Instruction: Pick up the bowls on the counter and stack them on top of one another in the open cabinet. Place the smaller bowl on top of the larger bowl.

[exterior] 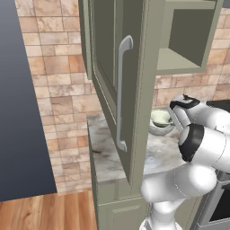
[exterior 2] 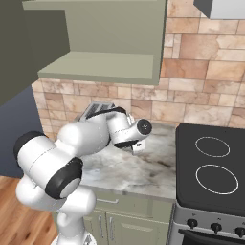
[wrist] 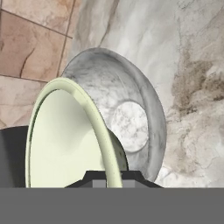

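In the hand view, my gripper (wrist: 112,177) is shut on the thin rim of the smaller bowl (wrist: 65,140), which is pale cream-green and tilted on edge close to the camera. Right behind it, the larger bowl (wrist: 131,113) lies grey-silver on the marble counter (wrist: 197,87). From the left base view, the smaller bowl (exterior: 159,117) sits just over the larger bowl (exterior: 162,129) at the back of the counter (exterior: 108,152), with my hand (exterior: 182,107) beside them. Above, the open cabinet (exterior: 177,60) shows a bare shelf. My fingers are hidden behind the arm in the right base view.
The open cabinet door (exterior: 112,67) with its long silver handle (exterior: 122,90) stands out over the counter's left part. A black stovetop (exterior 2: 210,167) lies to the right of the counter (exterior 2: 139,167). A silver-grey object (exterior 2: 98,111) shows by the wall behind my arm.
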{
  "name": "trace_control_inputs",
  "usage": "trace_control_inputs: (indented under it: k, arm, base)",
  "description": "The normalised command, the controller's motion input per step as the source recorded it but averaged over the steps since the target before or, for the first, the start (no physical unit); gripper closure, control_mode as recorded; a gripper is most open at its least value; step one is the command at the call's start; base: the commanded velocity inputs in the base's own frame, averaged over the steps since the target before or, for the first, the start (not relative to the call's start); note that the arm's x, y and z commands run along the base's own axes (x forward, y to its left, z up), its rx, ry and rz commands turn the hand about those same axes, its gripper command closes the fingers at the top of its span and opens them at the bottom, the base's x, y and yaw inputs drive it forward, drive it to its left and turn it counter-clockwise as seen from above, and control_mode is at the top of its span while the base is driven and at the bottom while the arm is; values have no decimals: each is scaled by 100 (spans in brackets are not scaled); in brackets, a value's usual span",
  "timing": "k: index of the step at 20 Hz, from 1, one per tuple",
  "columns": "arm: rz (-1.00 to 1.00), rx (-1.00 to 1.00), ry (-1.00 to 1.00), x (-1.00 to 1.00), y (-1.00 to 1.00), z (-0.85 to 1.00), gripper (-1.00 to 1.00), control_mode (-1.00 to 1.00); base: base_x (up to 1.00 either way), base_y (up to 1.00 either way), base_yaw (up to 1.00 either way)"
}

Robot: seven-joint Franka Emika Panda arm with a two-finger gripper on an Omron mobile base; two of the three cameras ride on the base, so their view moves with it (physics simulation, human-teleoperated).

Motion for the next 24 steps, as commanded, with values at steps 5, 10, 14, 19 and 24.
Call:
trace_control_inputs:
  k: [5,10,14,19,24]
  arm:
    - [0,0,0,17,-9,-16,100,-100]
    - [0,0,0,15,-9,-13,100,-100]
    - [0,0,0,14,-3,-11,100,-100]
    - [0,0,0,1,0,-7,100,-100]
    - [0,0,0,0,0,-11,100,-100]
  base:
    - [0,0,0]
    - [0,0,0]
    - [0,0,0]
    - [0,0,0]
    - [0,0,0]
